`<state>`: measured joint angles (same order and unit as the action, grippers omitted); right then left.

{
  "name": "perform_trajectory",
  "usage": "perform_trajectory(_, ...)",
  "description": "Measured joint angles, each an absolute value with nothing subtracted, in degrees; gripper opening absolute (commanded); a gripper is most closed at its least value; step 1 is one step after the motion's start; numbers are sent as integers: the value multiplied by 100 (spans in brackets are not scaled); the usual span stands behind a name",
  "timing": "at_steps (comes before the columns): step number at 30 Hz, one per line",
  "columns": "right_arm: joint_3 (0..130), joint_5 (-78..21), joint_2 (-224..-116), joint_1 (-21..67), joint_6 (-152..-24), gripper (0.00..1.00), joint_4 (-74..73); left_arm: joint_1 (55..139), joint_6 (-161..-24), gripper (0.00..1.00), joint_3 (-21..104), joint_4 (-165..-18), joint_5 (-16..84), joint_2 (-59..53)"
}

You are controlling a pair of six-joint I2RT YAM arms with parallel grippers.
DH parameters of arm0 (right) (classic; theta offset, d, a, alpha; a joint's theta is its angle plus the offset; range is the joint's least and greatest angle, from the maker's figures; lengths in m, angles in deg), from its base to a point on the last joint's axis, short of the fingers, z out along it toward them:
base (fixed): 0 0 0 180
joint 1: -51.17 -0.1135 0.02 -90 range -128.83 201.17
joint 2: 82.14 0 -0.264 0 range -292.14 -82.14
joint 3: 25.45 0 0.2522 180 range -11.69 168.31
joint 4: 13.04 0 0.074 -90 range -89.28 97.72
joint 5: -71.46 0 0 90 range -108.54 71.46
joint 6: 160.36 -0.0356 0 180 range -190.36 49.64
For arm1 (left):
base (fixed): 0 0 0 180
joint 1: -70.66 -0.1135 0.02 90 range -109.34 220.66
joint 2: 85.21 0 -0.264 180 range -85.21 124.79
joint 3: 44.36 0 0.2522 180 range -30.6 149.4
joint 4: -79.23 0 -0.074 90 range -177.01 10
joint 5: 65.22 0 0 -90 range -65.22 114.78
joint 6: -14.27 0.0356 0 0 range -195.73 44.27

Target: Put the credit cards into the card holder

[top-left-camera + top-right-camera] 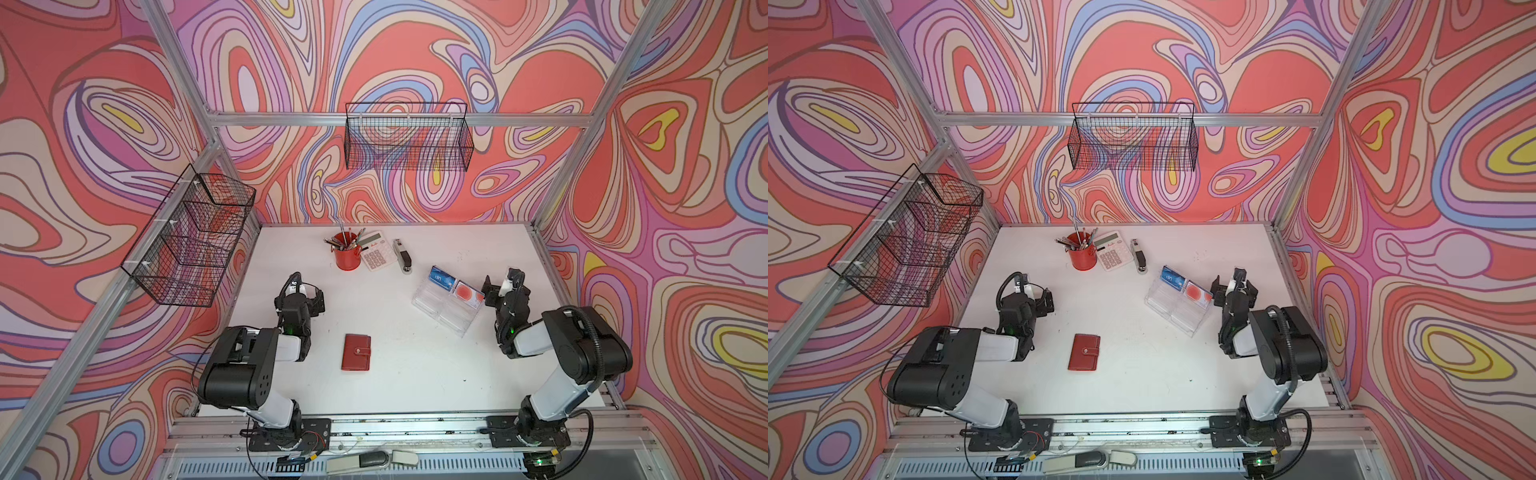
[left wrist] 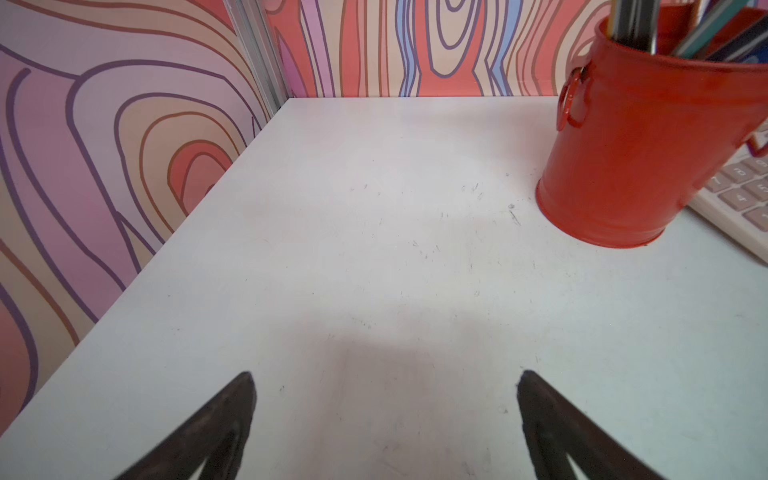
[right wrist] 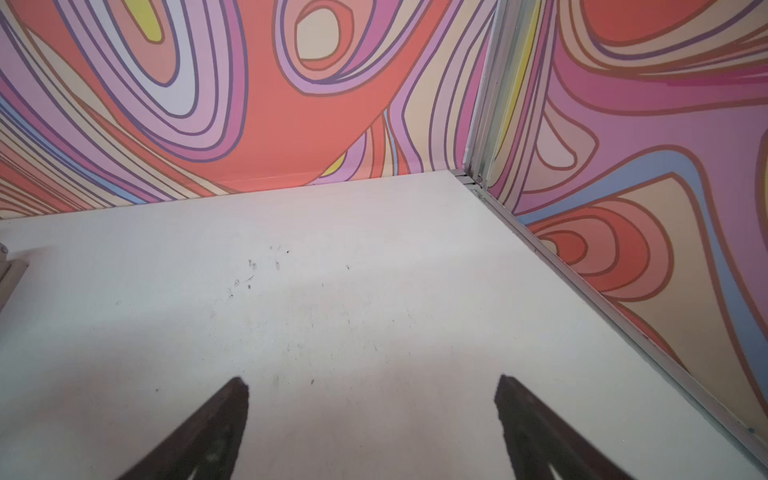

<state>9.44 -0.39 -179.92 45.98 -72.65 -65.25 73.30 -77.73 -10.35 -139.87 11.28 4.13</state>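
The left fingers (image 2: 224,424) stood wide apart with nothing between them, above the bare white table (image 2: 374,249), and pointed toward its far left corner. The right fingers (image 3: 220,424) were spread just as wide, also empty, and aimed at the far right corner.

In both top views the left arm (image 1: 249,365) (image 1: 951,361) rose from its base at the front edge. Its elbow was folded back toward the left edge and its forearm reached away from the front edge. The right arm (image 1: 582,349) (image 1: 1283,349) mirrored that pose, with its elbow out toward the right edge.

The right fingers sat just beside the right end of a clear acrylic compartmented tray (image 1: 432,301), which lay askew on the right half of the table. In two adjoining compartments on the tray's far side sat a blue credit card with white print (image 1: 441,277) and a pale credit card with a red-orange circle (image 1: 468,293); the pale one was nearer the right fingers.

The small red leather-look card holder (image 1: 356,352) (image 1: 1084,352) lay flat and closed with its snap tab on top. It was between the two arms, toward the front edge and well apart from both sets of fingers.

Near the back edge stood a red metal bucket of pens (image 1: 347,253) (image 2: 631,166), with a pale calculator (image 1: 377,251) just beside it and a grey stapler (image 1: 403,255) next along.
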Motion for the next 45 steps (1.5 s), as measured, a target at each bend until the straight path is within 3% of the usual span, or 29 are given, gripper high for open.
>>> perform_trajectory(45, 941, -37, -17992, 4598, -7256, 98, -6562, 7367, -7716, 100, -1035, -13949, 1331, 410)
